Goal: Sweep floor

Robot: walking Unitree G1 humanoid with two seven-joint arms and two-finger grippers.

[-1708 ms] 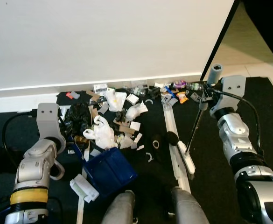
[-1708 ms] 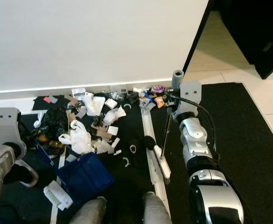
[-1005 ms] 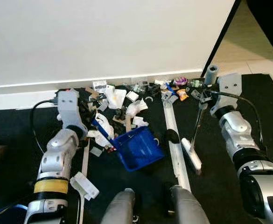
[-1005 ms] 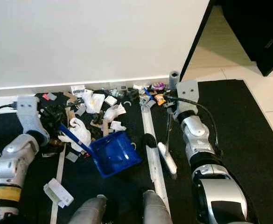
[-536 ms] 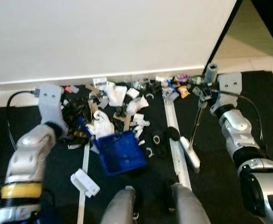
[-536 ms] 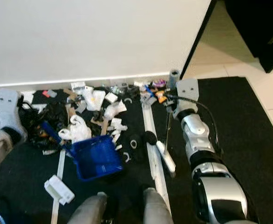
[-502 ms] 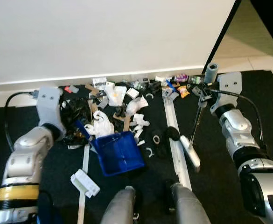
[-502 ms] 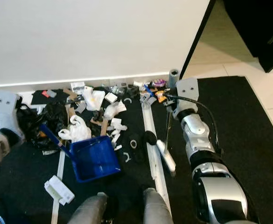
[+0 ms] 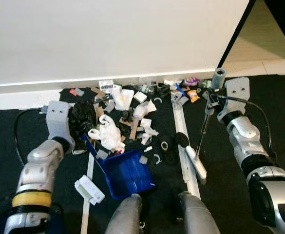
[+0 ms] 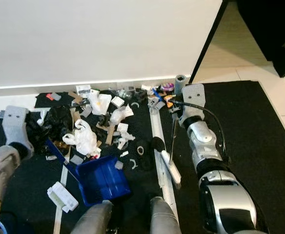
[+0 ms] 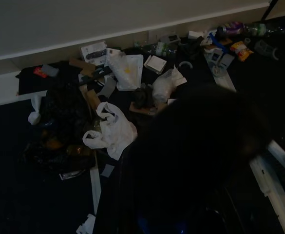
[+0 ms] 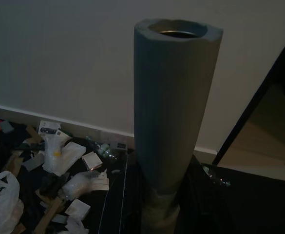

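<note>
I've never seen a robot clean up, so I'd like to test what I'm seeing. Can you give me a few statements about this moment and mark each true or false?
1. The dustpan is blue. True.
2. The litter lies along the foot of a white wall. True.
3. The broom is in the left gripper. False: its grey handle is at the right gripper, and its head rests on the dark floor.
4. The dustpan is heaped full of rubbish. False: only a small scrap or two lies in it; most litter is still on the floor.
5. A white plastic bag lies in the pile beyond the dustpan. True.
</note>
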